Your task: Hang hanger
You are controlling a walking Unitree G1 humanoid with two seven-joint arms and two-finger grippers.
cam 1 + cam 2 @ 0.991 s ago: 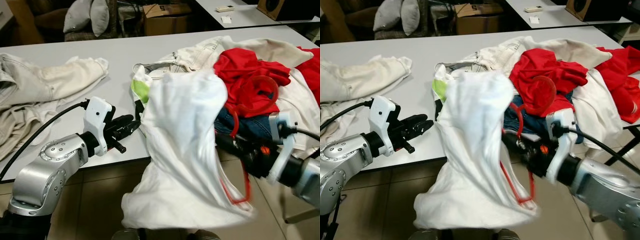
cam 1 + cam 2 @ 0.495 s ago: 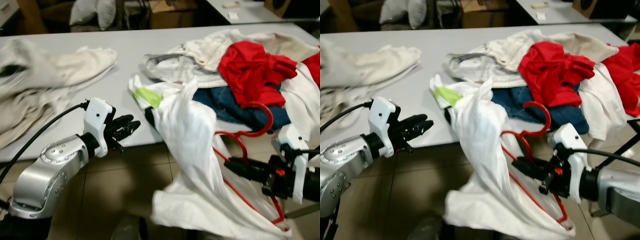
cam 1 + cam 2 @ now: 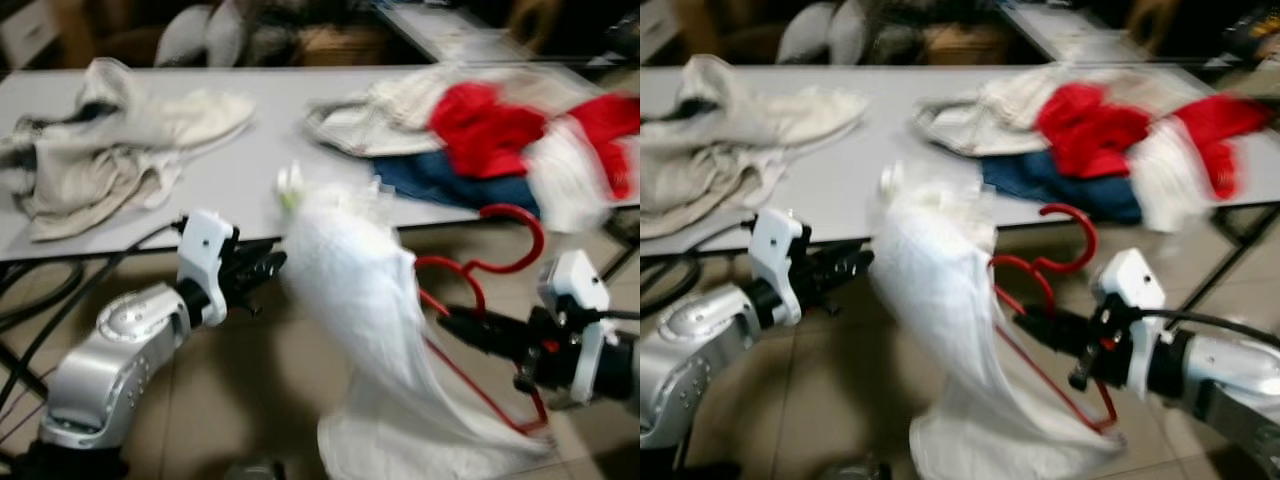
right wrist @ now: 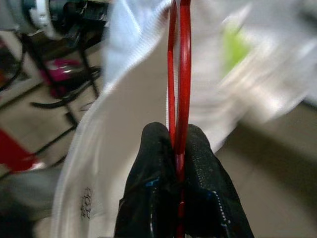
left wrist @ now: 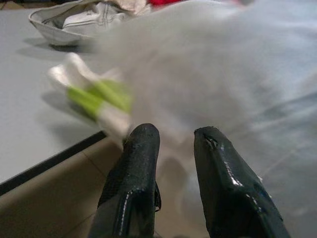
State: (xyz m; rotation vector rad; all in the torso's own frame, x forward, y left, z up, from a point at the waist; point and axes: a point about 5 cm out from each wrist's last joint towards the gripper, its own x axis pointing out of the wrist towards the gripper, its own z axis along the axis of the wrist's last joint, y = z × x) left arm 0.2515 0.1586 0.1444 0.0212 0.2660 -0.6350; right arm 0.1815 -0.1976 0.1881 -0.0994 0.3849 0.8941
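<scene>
Hanger (image 3: 480, 290) red, hook up, standing tall, pinched by right gripper (image 3: 452, 322), white shirt (image 3: 365, 310) on it, left gripper (image 3: 268, 268) empty, fingers parted.

A red hanger (image 3: 1045, 300) hangs in the air off the front edge of the worktop (image 3: 230, 170), hook uppermost and curling toward that edge. Its thin frame slants down inside a white shirt (image 3: 375, 330), which droops blurred toward the floor.

Silver arms, white wrist housings, black cables and jaws.
</scene>
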